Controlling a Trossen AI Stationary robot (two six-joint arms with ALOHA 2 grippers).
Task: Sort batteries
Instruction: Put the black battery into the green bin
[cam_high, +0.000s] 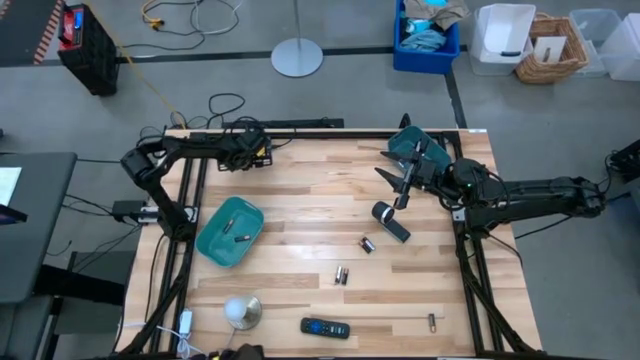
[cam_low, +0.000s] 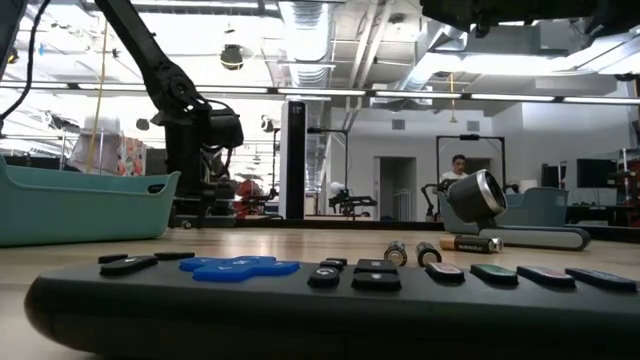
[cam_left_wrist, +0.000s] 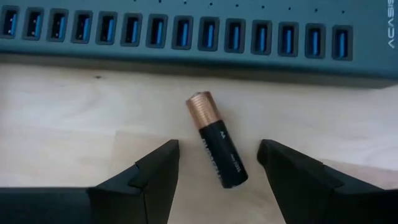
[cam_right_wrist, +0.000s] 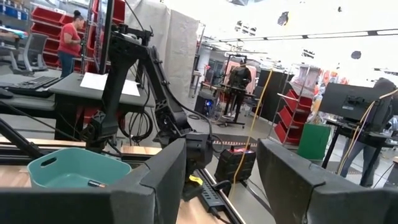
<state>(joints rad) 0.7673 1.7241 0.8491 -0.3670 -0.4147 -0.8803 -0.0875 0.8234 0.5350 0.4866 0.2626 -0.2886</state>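
Note:
A black battery with a copper end (cam_left_wrist: 217, 140) lies flat on the wood just in front of a grey USB hub (cam_left_wrist: 199, 37). My left gripper (cam_left_wrist: 217, 171) is open at the table's far left (cam_high: 252, 150), one finger on each side of the battery's black end and apart from it. My right gripper (cam_right_wrist: 221, 186) is open and raised above the table's far right (cam_high: 405, 185), holding nothing. More batteries lie loose on the table (cam_high: 367, 244) (cam_high: 341, 275) (cam_high: 432, 321), and a few lie in the left teal bin (cam_high: 230, 232).
A second teal bin (cam_high: 415, 150) stands at the far right, behind my right gripper. A black cylinder with a white end (cam_high: 390, 222), a black remote control (cam_high: 325, 327) and a round white-domed object (cam_high: 240, 312) lie on the table. Bare wood spans the middle.

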